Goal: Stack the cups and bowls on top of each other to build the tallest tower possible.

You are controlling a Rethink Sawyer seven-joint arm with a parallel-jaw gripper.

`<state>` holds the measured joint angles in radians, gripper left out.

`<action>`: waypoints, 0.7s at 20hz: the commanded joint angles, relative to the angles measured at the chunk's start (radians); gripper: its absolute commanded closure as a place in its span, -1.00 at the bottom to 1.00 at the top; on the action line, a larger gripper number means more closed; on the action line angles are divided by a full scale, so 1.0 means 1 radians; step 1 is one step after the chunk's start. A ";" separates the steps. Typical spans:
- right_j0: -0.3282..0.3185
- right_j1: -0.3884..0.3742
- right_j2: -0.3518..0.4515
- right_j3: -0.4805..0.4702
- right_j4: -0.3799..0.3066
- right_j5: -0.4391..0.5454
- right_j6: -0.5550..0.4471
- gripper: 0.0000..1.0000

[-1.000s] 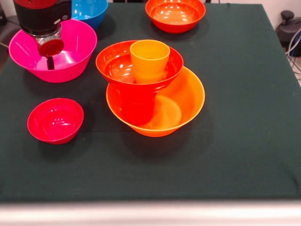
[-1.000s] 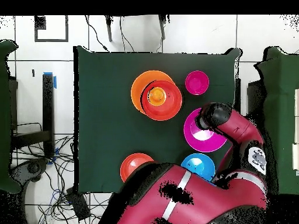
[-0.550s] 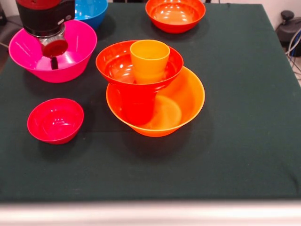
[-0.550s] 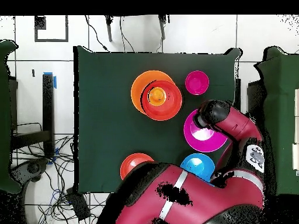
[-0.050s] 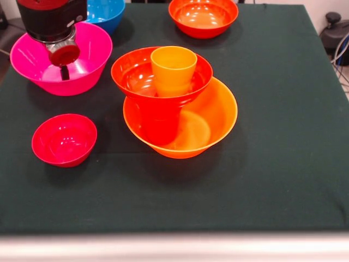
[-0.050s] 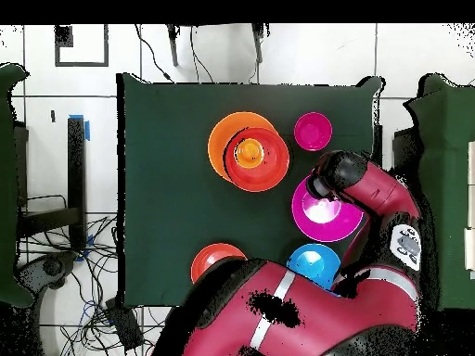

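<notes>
A dark green cloth table point(image 5: 283, 164) fills our view, and we take the tower point(image 5: 174, 103) at its middle as our landmark: the wide orange bowl point(image 5: 210, 123) is its base, a red cup in it holds up a red-orange bowl point(image 5: 133, 73), and an orange cup point(image 5: 173, 70) stands upright inside that. Left of the tower in the front view we see the crimson bowl point(image 5: 64, 140) alone on the cloth. Beyond it the pink bowl point(image 5: 90, 52) sits left of the tower, with the blue bowl point(image 5: 106, 12) just behind. Another red-orange bowl point(image 5: 203, 16) lies behind the tower, well apart. The gripper point(image 5: 64, 70) hangs over the pink bowl's hollow; we cannot tell how its fingers stand, they look like one dark stub
</notes>
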<state>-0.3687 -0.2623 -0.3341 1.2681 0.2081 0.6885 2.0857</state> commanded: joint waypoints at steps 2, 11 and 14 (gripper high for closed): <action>0.016 -0.015 0.106 -0.070 -0.030 0.160 0.005 -1.00; 0.018 0.012 0.110 -0.131 -0.024 0.188 0.027 -1.00; 0.026 0.033 0.115 -0.148 -0.015 0.147 0.053 -1.00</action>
<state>-0.3687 -0.2825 -0.3343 1.1921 0.2077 0.7954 2.0857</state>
